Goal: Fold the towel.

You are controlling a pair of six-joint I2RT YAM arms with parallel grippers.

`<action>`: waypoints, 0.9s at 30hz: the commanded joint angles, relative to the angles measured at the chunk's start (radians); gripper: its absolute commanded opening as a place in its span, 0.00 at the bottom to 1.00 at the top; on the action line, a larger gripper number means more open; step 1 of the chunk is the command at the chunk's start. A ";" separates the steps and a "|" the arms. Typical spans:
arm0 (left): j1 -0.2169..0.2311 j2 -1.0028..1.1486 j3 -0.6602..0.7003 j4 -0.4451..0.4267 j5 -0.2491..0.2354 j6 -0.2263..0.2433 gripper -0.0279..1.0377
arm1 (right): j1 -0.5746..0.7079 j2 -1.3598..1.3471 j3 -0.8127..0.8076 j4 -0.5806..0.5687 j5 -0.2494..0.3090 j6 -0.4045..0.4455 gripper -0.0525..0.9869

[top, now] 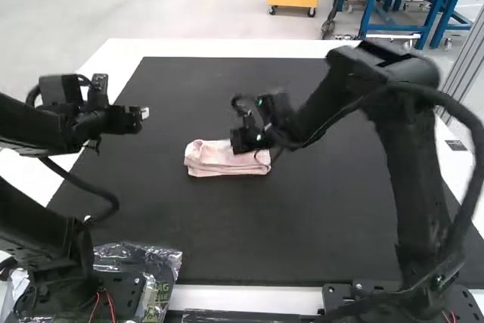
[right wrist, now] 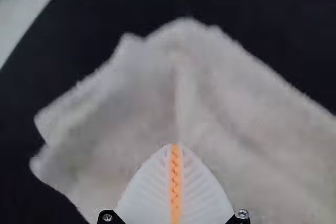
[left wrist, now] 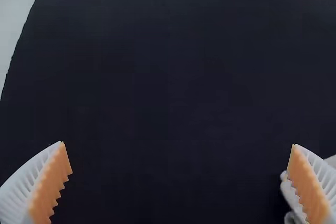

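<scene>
"What's the surface like, from the left?"

"A white tabletop (top: 212, 47) makes a border round a wide, flat black mat (top: 318, 209). At the near-left corner, a crinkled, clear plastic bag (top: 162, 259) lies beside the base of the black left arm (top: 45, 130)."

"And that arm's gripper?"

"The left gripper (top: 142, 114) is just inside the mat's left edge. In the left wrist view its ribbed white fingers stand wide apart, orange pads (left wrist: 53, 182) facing each other over the dark mat."

"Then the towel?"

"The pale pink cloth towel (top: 219, 163) lies a little left of the mat's middle, well in from both the far and near edges. It's folded into a compact, layered bundle, its long sides running roughly left to right."

"Anything at its right end?"

"The right gripper (top: 248, 138), at the bundle's far side there. In the right wrist view its two fingers are together, pads meeting, with cloth spreading round the tips. Whether any is pinched between them, I can't tell."

"And farther right?"

"The black right arm (top: 393, 134) stands at the near-right corner. Beyond the mat's right edge, a small dark rectangular piece (top: 456, 145) sits on the white border."
</scene>
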 commanded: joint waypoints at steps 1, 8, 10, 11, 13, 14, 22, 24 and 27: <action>-0.030 -0.072 0.108 -0.022 -0.002 -0.061 0.94 | -0.089 -0.257 0.079 -0.049 0.005 0.033 0.26; -0.130 -0.228 0.280 -0.119 -0.031 -0.112 0.94 | -0.239 -0.693 0.092 -0.199 0.119 0.004 0.94; -0.159 -0.283 0.318 -0.153 -0.047 -0.112 0.94 | -0.271 -0.824 0.063 -0.227 0.149 -0.012 0.94; -0.173 -0.317 0.329 -0.166 -0.056 -0.112 0.94 | -0.287 -0.893 0.043 -0.236 0.182 -0.028 0.94; -0.199 -0.395 0.340 -0.179 -0.070 -0.112 0.94 | -0.316 -1.034 0.000 -0.238 0.228 -0.041 0.94; -0.208 -0.434 0.340 -0.182 -0.078 -0.113 0.94 | -0.330 -1.100 -0.023 -0.239 0.229 -0.041 0.94; -0.224 -0.751 0.301 -0.249 -0.107 -0.150 0.94 | -0.414 -1.597 -0.178 -0.369 0.297 -0.013 0.94; -0.224 -0.834 0.286 -0.274 -0.124 -0.162 0.94 | -0.429 -1.712 -0.208 -0.405 0.317 -0.013 0.94; -0.224 -0.969 0.261 -0.304 -0.130 -0.170 0.94 | -0.451 -1.856 -0.245 -0.462 0.347 -0.013 0.94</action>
